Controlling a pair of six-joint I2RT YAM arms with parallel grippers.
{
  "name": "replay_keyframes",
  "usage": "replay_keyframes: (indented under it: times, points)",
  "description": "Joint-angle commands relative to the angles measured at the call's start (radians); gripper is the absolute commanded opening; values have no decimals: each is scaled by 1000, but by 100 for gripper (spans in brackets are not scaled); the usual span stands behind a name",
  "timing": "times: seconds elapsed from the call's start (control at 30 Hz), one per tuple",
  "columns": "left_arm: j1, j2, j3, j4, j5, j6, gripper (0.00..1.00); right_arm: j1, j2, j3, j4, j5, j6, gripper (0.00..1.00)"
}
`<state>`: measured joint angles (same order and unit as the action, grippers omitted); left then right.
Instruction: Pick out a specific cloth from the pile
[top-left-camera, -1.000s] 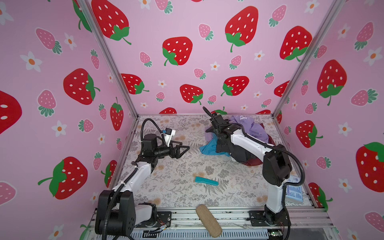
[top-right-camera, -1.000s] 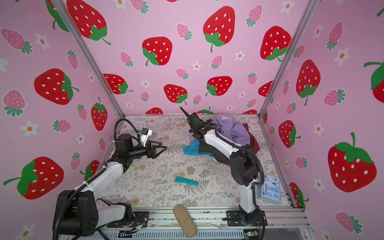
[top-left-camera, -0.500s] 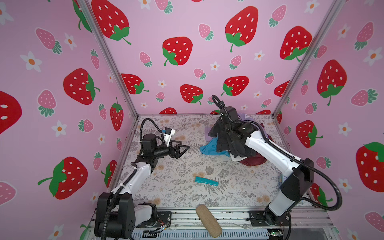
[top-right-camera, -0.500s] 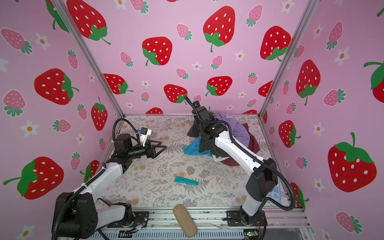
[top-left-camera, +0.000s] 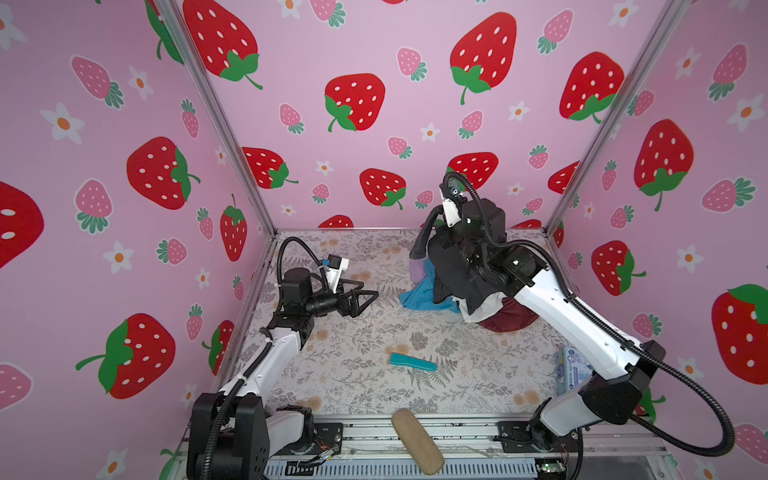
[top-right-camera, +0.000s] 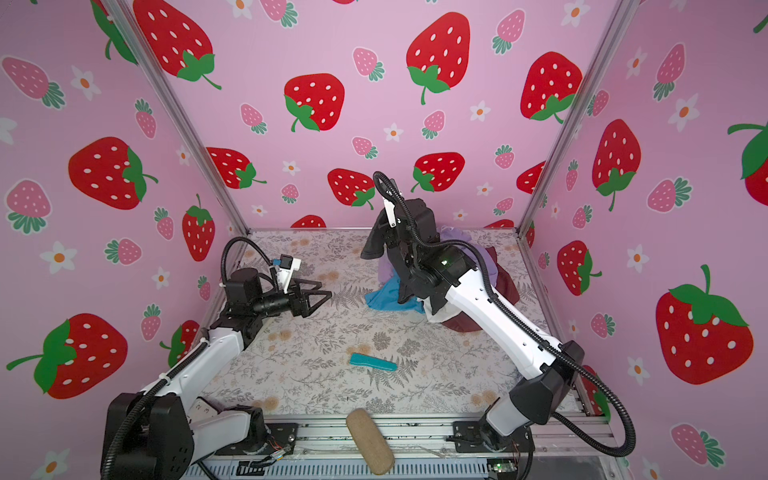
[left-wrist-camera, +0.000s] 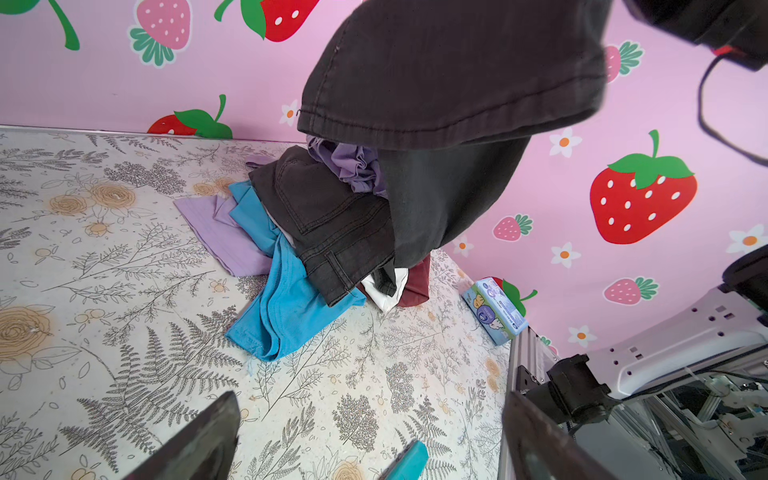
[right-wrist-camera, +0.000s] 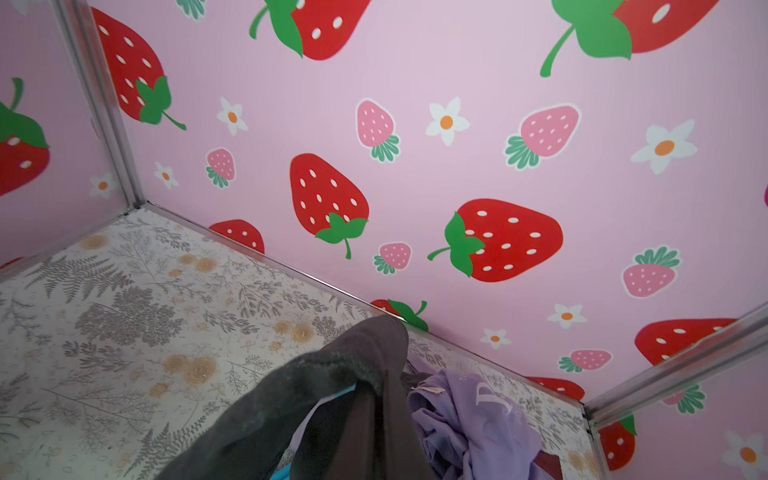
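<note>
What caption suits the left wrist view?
Black denim trousers partly hoisted above the garment pile on the floral table, left gripper open in foreground.

Right tool (top-right-camera: 392, 240) was clamped on the black trousers (top-right-camera: 373, 246), one end raised over the pile (top-right-camera: 494, 270) at the back right of the bench (top-right-camera: 291, 374). Left tool (top-right-camera: 326, 289) hung well apart, jaws spread. Teal strip (top-right-camera: 372, 362) lay mid-bench.
</note>
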<state>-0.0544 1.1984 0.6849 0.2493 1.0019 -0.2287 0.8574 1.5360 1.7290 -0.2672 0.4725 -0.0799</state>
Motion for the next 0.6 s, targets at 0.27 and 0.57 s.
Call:
replay_keyframes:
  times: [0.27, 0.57]
  points:
    - [3, -25, -12, 19, 1, 0, 99, 84, -128, 63, 234, -76, -96, 0]
    - [3, -23, -15, 21, -4, 0, 99, 83, -98, -19, 140, -59, -61, 0]
